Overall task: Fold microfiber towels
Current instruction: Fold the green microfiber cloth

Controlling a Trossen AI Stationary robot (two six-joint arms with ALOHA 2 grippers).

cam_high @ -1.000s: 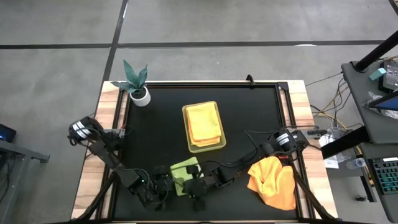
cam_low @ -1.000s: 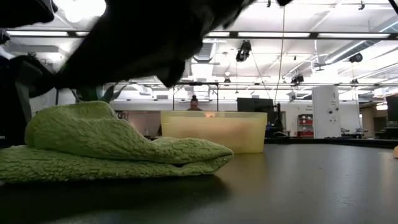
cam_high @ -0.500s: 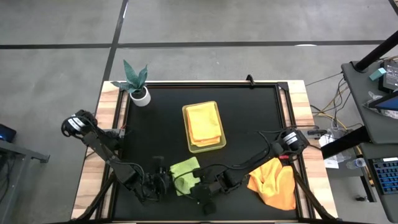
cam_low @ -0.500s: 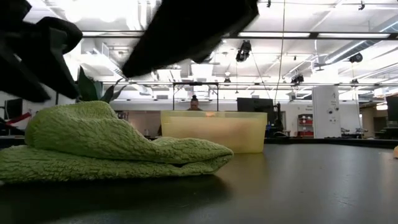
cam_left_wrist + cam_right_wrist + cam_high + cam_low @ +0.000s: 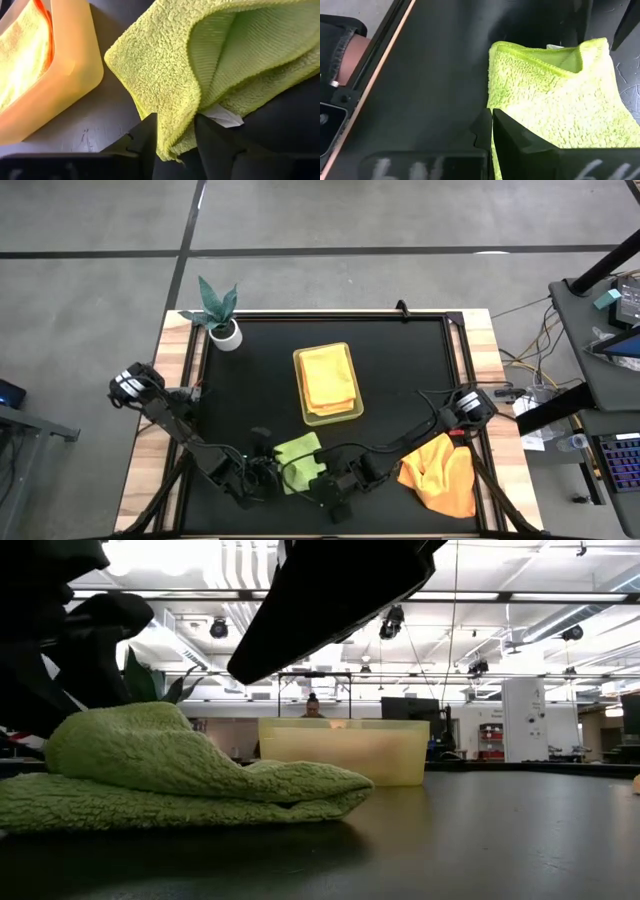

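Observation:
A light green towel (image 5: 297, 459) lies folded on the black table near its front edge, showing as a thick folded pile (image 5: 180, 775) in the low view. My left gripper (image 5: 265, 471) is at the towel's left end, open around it. My right gripper (image 5: 323, 481) is shut and hovers just above the towel's right near side, with its fingertips (image 5: 491, 118) over the edge. A crumpled orange towel (image 5: 440, 472) lies at the near right. Yellow towels (image 5: 328, 378) lie in the tray (image 5: 298, 380). My left gripper straddles the green towel's folded corner (image 5: 176, 142) with its two open fingers (image 5: 150, 137). The fingers slant down at it from the table's left. The towel lies flat on the table, slack, with a white tag (image 5: 222, 115) showing beside the fingers.
The yellow-green plastic tray stands at the table's middle, also seen in the low view (image 5: 345, 750). A small potted plant (image 5: 220, 315) stands at the far left corner. Bare black table lies between the green towel and the orange one. The wooden table frame (image 5: 380, 65) runs close by.
My left gripper has rolled about its own line and come toward the table's right, up to the green towel's left end. My right gripper has risen off the towel and drawn back a little toward the near right. The towel has kept its folded shape.

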